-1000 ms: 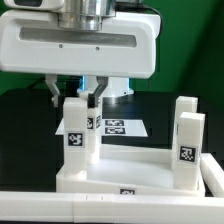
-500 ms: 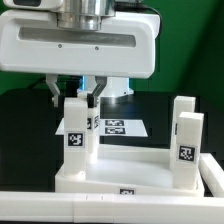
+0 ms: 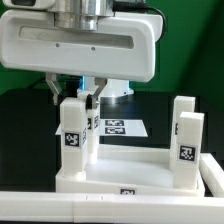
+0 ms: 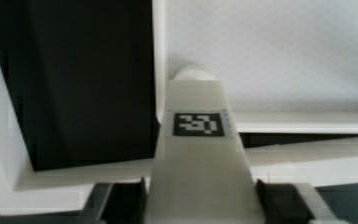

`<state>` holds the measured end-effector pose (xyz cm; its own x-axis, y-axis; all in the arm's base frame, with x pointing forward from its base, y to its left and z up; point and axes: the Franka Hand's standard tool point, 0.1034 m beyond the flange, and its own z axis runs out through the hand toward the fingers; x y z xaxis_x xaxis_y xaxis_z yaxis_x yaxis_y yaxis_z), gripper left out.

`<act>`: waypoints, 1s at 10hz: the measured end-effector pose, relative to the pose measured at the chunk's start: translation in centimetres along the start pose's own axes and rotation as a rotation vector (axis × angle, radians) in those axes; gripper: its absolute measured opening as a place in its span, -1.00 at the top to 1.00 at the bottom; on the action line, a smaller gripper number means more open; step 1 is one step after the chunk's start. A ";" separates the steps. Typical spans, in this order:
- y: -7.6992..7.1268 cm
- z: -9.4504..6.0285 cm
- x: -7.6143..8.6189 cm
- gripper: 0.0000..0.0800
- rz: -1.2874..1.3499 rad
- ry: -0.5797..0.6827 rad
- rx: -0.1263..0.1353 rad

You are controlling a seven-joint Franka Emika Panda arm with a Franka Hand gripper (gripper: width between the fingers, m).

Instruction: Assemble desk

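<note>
From the exterior view, the hand (image 3: pixel 82 97) is clamping a leg (image 3: pixel 73 138) standing on the tabletop (image 3: pixel 130 168) at its left corner, with two more legs (image 3: pixel 187 135) standing at the right. The wrist view is showing that gripped leg (image 4: pixel 201 140) with its marker, fingers (image 4: pixel 119 200) squeezing both sides.

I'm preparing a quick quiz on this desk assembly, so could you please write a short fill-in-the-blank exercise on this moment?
1. The fingers are closed on a ____ standing on the tabletop.
2. In the exterior view, ____ legs stand upright on the tabletop.
3. Behind the desk, the marker board lies flat on the ____ table.
4. Each leg bears a black-and-white ____.

Missing words: leg; four; black; marker
</note>
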<state>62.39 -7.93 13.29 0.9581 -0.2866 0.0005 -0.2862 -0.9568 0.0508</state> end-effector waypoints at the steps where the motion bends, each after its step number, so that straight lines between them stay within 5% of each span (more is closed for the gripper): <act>1: 0.0 0.0 0.0 0.27 0.058 0.000 0.000; 10: -0.9 0.1 0.0 0.27 0.761 -0.018 0.053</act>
<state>62.61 -7.04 13.11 0.4961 -0.8683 -0.0003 -0.8683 -0.4961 -0.0046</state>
